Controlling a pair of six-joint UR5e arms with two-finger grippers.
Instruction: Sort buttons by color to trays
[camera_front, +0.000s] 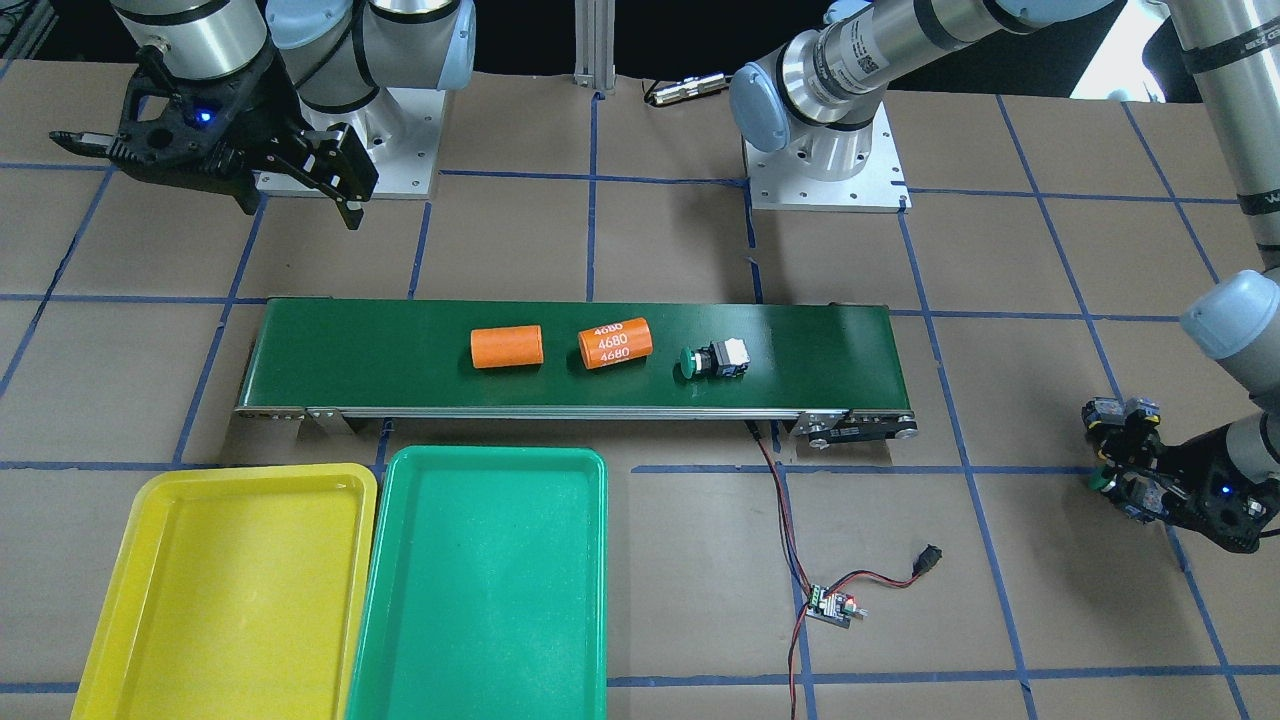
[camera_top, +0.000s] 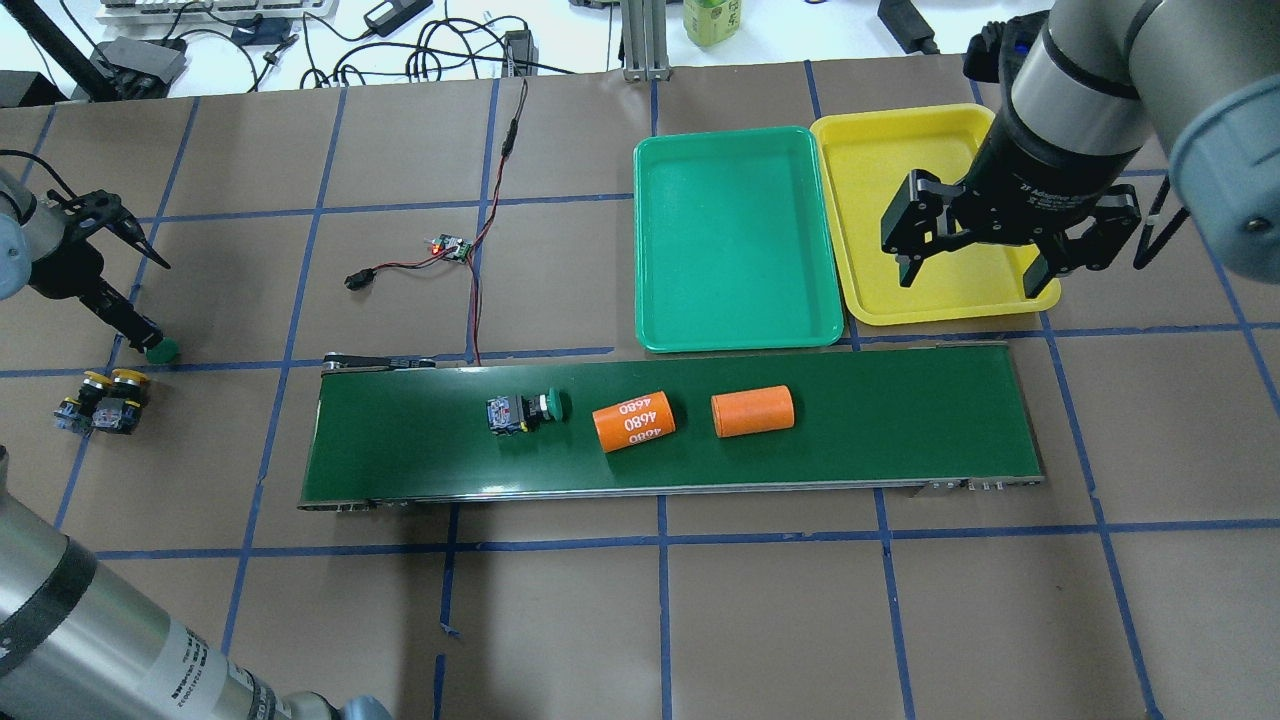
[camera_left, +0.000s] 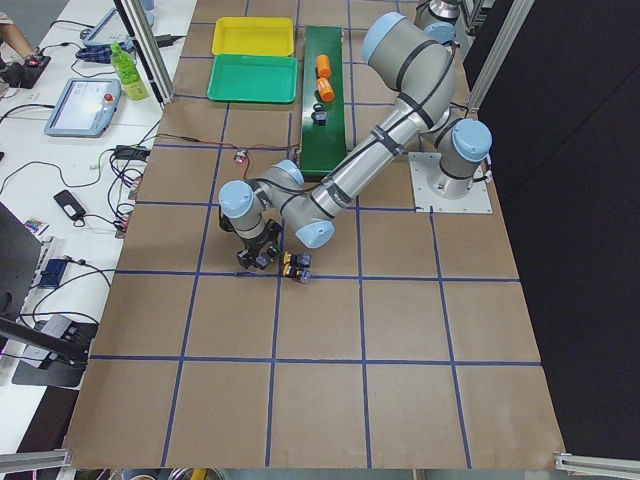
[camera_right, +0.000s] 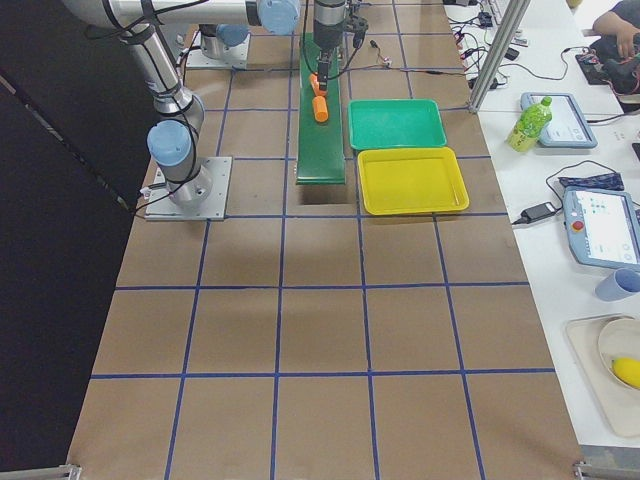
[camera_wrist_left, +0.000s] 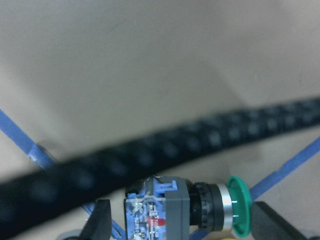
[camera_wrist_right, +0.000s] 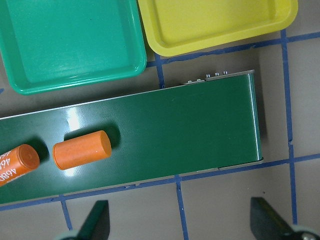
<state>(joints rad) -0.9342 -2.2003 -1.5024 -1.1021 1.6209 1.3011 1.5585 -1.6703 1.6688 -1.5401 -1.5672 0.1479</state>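
Overhead exterior view: a green-capped push-button (camera_top: 525, 410) lies on its side on the dark-green conveyor belt (camera_top: 900, 440), towards the belt's left end. Next along the belt are an orange cylinder marked 4680 (camera_top: 633, 421) and a plain orange cylinder (camera_top: 752, 411). Past the belt's left end, two yellow-capped push-buttons (camera_top: 105, 400) sit together on the tabletop (camera_top: 700, 620). Close by them, the left hand (camera_wrist_left: 182, 222) is down low. Its fingers (camera_wrist_left: 102, 220) are spread to either side of a second green-capped button (camera_wrist_left: 185, 215), with a gap showing at the body end. The right hand (camera_top: 972, 280) hangs high near the belt's right end, wide open and holding nothing. The green tray (camera_top: 735, 240) and yellow tray (camera_top: 870, 200) lie side by side just across the belt.
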